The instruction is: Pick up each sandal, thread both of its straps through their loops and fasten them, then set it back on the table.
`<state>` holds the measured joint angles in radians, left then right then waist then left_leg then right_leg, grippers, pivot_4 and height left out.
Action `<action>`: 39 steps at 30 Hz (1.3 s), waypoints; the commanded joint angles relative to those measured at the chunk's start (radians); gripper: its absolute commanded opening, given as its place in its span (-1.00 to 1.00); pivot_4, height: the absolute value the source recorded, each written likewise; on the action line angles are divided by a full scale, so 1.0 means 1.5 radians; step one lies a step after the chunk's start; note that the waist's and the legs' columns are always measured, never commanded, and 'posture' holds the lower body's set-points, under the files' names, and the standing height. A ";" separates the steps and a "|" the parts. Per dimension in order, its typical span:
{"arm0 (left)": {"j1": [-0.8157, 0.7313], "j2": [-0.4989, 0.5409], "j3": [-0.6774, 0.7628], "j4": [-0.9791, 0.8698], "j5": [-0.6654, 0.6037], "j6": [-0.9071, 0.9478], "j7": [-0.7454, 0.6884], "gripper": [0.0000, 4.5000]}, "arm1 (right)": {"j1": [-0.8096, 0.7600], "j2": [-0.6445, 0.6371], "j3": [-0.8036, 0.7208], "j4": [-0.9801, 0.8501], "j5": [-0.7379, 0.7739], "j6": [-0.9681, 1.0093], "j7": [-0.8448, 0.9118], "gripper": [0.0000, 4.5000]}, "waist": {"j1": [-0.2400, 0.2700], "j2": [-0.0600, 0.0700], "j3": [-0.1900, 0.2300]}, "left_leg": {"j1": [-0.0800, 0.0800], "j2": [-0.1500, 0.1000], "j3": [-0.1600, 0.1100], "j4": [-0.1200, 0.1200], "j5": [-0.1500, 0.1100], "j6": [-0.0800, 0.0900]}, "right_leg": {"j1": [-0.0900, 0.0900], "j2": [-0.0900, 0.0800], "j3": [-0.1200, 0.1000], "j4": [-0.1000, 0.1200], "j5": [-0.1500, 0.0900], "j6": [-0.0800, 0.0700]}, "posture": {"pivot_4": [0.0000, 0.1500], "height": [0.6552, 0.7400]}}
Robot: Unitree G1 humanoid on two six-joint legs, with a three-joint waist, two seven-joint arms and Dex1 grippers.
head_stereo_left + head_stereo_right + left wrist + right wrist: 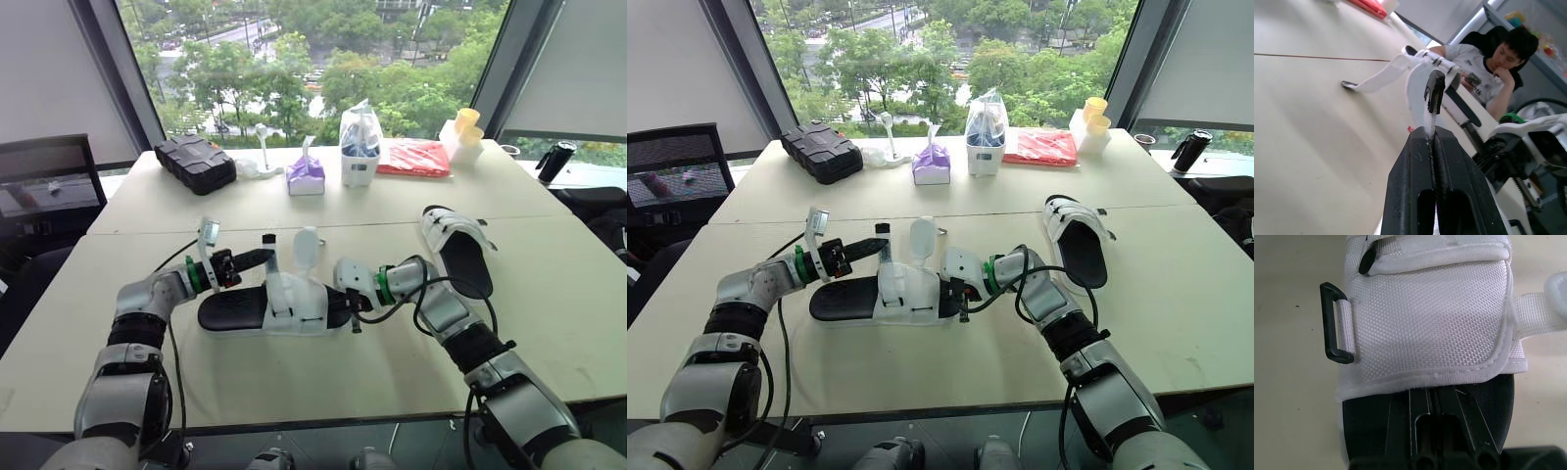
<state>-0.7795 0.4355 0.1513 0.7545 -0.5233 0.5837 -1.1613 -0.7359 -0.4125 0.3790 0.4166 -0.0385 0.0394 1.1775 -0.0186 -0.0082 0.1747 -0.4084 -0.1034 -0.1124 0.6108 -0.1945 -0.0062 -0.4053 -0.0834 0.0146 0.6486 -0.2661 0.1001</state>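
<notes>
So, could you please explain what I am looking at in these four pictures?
It is a humanoid robot with two arms, each ending in a black two-fingered gripper. The two wide pictures come from the camera on its head, looking down over the arms at a table. The other two come from cameras on its wrists, looking along the fingers. A sandal lies between the arms, a second sandal lies to the right, and a black case and cups stand farther back. The left gripper is shut on a white strap of the near sandal. The right gripper rests on that sandal's end. The left wrist view also shows a person sitting nearby.
</notes>
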 commanded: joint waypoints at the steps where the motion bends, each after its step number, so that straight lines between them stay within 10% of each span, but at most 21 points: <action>1: -0.017 0.001 0.011 0.004 0.006 -0.025 -0.009 -0.97 | 0.009 -0.007 0.017 0.010 -0.023 0.012 0.003 -1.00 | 0.000 0.000 0.000 | 0.000 0.000 0.000 0.000 0.000 0.000 | 0.000 0.000 0.000 0.000 0.000 0.000 | 1.00 1.00; 20: -0.040 -0.040 0.049 -0.169 -0.099 0.133 0.032 -0.97 | 0.010 -0.005 0.017 0.009 -0.023 0.014 -0.001 -1.00 | 0.002 0.000 0.000 | 0.000 0.000 0.000 0.000 0.000 0.000 | 0.000 0.000 0.000 0.000 0.000 0.000 | 1.00 1.00; 39: -0.037 -0.065 0.010 -0.079 -0.024 0.036 0.051 -0.97 | 0.010 -0.010 0.016 0.005 -0.023 0.016 -0.002 -1.00 | 0.002 0.000 0.000 | 0.000 0.000 0.000 0.000 0.000 0.000 | 0.000 0.000 0.000 0.000 0.000 0.000 | 1.00 1.00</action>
<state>-0.8109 0.3405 0.1702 0.6392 -0.5696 0.6609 -1.0957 -0.7356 -0.4144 0.3810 0.4130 -0.0389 0.0448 1.1727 -0.0156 -0.0084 0.1748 -0.4087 -0.1037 -0.1126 0.6113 -0.1944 -0.0062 -0.4046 -0.0834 0.0145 0.6486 -0.2660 0.1002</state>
